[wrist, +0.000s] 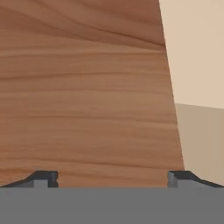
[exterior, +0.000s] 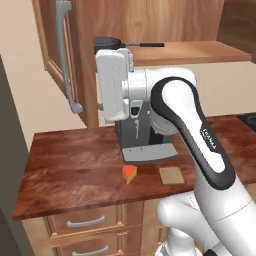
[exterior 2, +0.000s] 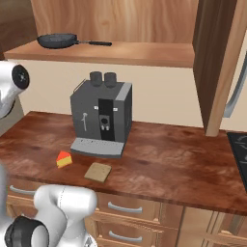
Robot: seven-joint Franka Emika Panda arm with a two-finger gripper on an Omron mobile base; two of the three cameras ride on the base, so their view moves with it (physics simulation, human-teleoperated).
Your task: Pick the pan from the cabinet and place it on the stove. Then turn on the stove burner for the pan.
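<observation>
My gripper (wrist: 112, 177) is wide open and holds nothing; the pan (exterior 2: 58, 40) sits on the cabinet (exterior 2: 120, 52) shelf; I face wood, so I might bump the door (exterior: 57, 55).

Both base views share the counter (exterior: 75, 170); hand view faces wood closely.

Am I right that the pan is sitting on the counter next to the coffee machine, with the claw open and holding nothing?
Not quite. The pan is not on the counter; it rests on the shelf of the open cabinet, above the coffee machine, as the right base view shows. The rest holds: the claw is open and holds nothing.
</observation>
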